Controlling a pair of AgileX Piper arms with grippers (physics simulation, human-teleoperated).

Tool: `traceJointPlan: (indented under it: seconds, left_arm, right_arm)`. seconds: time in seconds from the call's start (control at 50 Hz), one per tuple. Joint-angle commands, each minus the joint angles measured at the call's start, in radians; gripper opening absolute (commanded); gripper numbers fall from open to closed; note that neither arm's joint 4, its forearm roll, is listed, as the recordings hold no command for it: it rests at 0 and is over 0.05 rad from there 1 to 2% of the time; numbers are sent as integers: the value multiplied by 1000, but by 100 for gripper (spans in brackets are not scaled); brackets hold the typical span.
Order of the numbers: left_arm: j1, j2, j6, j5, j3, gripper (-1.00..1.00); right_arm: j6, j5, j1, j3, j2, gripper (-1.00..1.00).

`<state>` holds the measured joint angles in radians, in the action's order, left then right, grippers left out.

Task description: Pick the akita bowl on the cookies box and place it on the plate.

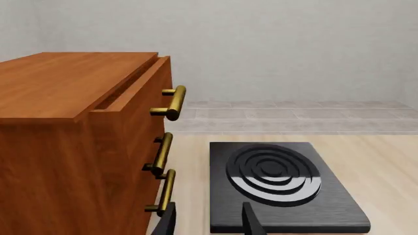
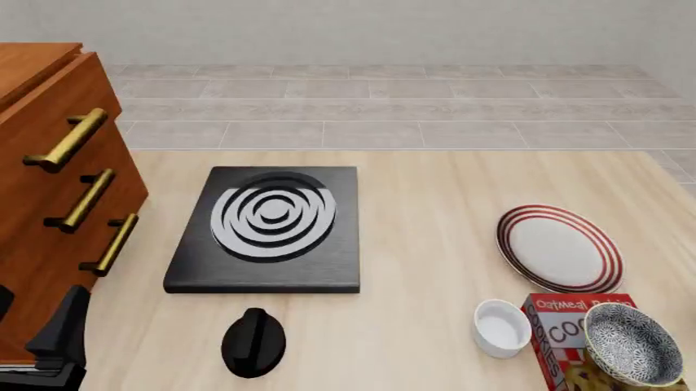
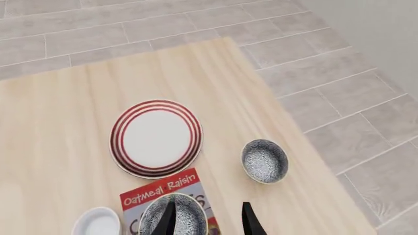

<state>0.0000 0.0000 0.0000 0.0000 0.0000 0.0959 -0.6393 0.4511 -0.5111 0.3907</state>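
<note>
The akita bowl [image 3: 186, 215] [image 2: 633, 344], speckled black and white, sits on the red and white cookies box [image 3: 163, 191] [image 2: 560, 322] at the table's near right. The plate [image 3: 155, 138] [image 2: 560, 248], white with dark red rings, lies on the table just beyond the box. My right gripper [image 3: 209, 223] hovers open above the bowl's right rim. One finger [image 3: 168, 218] shows over the bowl, the other [image 3: 251, 223] past the box's edge. My left gripper [image 1: 209, 224] is open and empty, low near the wooden cabinet [image 1: 65, 147] and far from the bowl.
A second speckled bowl [image 3: 265, 160] stands on the table right of the plate, near the table's edge. A plain white bowl [image 2: 503, 327] [image 3: 98, 223] sits left of the box. A black stove plate [image 2: 266, 228] [image 1: 281, 186] and a black knob [image 2: 253, 342] lie mid-table.
</note>
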Motion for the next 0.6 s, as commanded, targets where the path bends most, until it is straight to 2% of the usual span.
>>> traceJointPlan:
  seconds: [0.02, 0.22, 0.3, 0.6]
  left_arm:
    - [0, 0, 0, 0, 0, 100]
    - [0, 0, 0, 0, 0, 100]
    - [0, 0, 0, 0, 0, 100]
    - [0, 0, 0, 0, 0, 100]
  right_arm:
    - [-32, 56, -1, 93, 30, 100]
    - [-47, 108, -5, 160, 67, 100]
    - [-31, 120, -5, 186, 73, 100]
    - [-37, 205, 19, 243, 128, 100]
